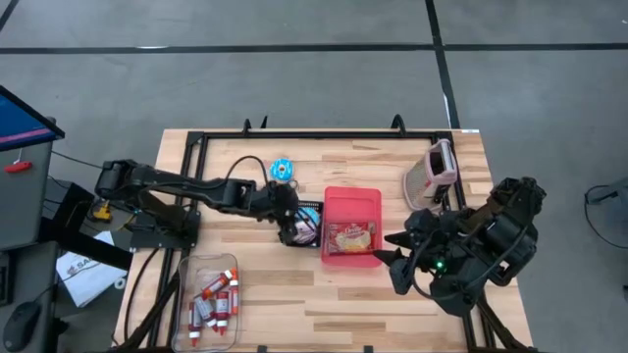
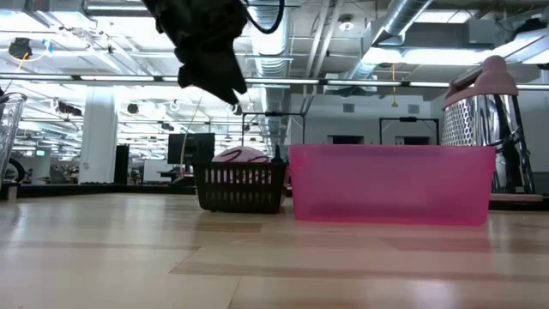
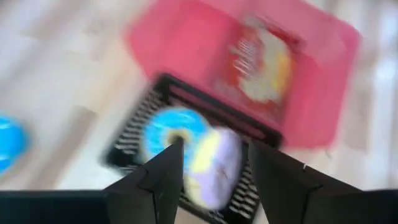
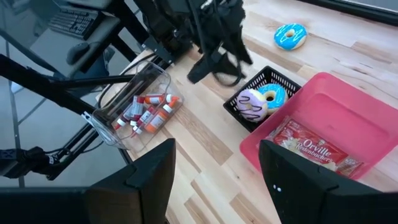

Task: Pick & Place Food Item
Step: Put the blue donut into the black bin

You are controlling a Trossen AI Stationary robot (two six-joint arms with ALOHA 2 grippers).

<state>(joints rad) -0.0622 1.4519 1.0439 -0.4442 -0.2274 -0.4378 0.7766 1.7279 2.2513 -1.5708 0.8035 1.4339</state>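
A small black basket (image 4: 264, 99) stands on the table against the left side of a pink bin (image 1: 351, 201). In the basket lie a purple-iced doughnut (image 4: 251, 104) and a blue-iced doughnut (image 4: 273, 94). A popcorn packet (image 4: 314, 149) lies flat in the pink bin. Another blue doughnut (image 1: 283, 169) rests on the table farther back. My left gripper (image 3: 214, 163) hangs open above the basket, slanting down, with nothing between its fingers. My right gripper (image 4: 217, 177) waits open, high over the table's right side.
A clear tub (image 1: 211, 294) with several small red and orange bottles sits at the near left. A metal grater with a pink top (image 1: 432, 175) stands at the far right. A black frame (image 1: 196, 142) runs round the table's edges. Bare wood lies in front of the pink bin.
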